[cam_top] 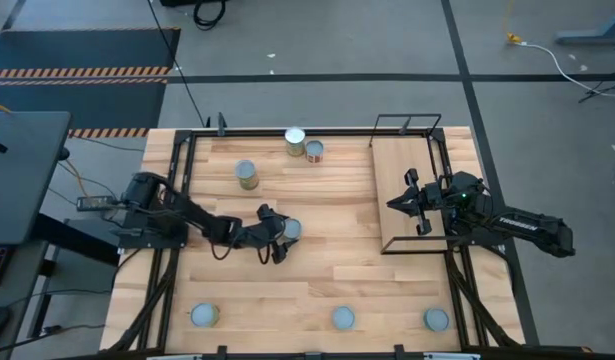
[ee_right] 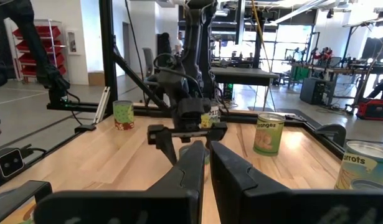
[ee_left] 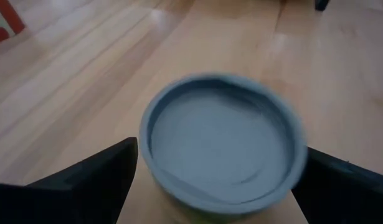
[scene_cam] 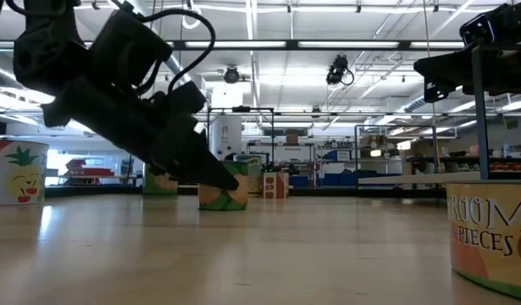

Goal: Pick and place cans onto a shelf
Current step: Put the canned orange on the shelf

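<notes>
A can with a silver-grey top (cam_top: 292, 229) stands upright near the middle of the pale tabletop; it also shows in the low view (scene_cam: 224, 196) and fills the left wrist view (ee_left: 222, 143). My left gripper (cam_top: 284, 236) reaches in from the left and is open around this can. My right gripper (cam_top: 392, 203) is shut and empty, hovering above the brown shelf board (cam_top: 412, 175) at the right; its fingers lie together in the right wrist view (ee_right: 207, 163). No can is on the shelf. My left gripper has the can between its two open fingers, one on each opposite side of the wall just under the rim (ee_left: 142, 155). The fingers (ee_left: 104, 177) slant down from the table's left side. The can stands upright with its base on the table (scene_cam: 222, 207).
Two cans (cam_top: 295, 140) (cam_top: 314, 151) stand at the far edge and one (cam_top: 247, 174) stands left of them. Three cans (cam_top: 204, 316) (cam_top: 343, 318) (cam_top: 436, 319) stand along the near edge. The black wire frame (cam_top: 407, 118) rises around the shelf.
</notes>
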